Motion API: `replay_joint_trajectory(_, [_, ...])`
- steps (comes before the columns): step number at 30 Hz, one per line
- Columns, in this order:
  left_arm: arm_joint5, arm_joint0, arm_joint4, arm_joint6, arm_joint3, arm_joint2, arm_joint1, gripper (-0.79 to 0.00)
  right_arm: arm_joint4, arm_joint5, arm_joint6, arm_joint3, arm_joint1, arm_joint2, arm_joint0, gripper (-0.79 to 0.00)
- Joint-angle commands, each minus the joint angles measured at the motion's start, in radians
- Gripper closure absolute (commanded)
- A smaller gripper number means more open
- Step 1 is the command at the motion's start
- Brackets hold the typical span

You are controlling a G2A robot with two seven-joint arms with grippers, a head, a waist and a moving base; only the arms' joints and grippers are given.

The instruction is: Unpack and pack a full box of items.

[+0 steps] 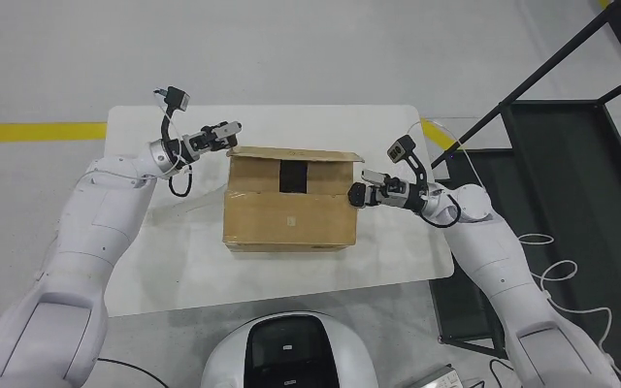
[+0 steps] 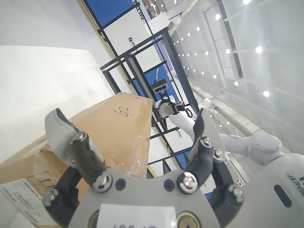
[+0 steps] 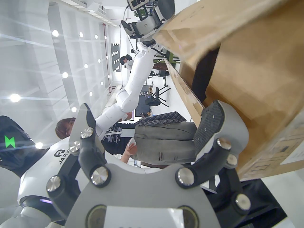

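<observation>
left gripper [image 2: 129, 117] apart | right gripper [image 3: 148, 110] apart | box [image 1: 291, 218] flap ajar, contents hidden

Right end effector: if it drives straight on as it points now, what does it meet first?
The box: the right end effector points at its end wall, with one open finger beside the cardboard. Whether it touches is unclear.

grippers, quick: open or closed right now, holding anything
left gripper: open, holding nothing, by the cardboard box.
right gripper: open, holding nothing, beside the box.
</observation>
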Motion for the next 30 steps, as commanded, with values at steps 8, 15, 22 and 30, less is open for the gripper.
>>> replay_joint_trajectory(8, [0.042,0.0,0.021,-0.042,-0.069,0.077,0.021,-0.785,0.008,-0.055,0.084,-0.025,0.002,0.014,0.005,-0.785])
replay_joint_trajectory(15, [0.032,0.002,0.024,-0.032,-0.08,0.12,0.035,-0.785,-0.042,-0.056,0.046,-0.01,0.003,0.018,0.015,-0.785])
replay_joint_trajectory(22, [0.042,0.008,0.004,-0.042,-0.093,0.163,0.049,-0.785,-0.111,-0.001,-0.054,0.043,-0.012,-0.034,0.041,-0.785])
replay_joint_trajectory(30, [0.002,0.021,-0.052,-0.002,-0.106,0.157,0.069,-0.785,-0.152,0.046,-0.085,0.074,-0.02,-0.058,0.074,-0.785])
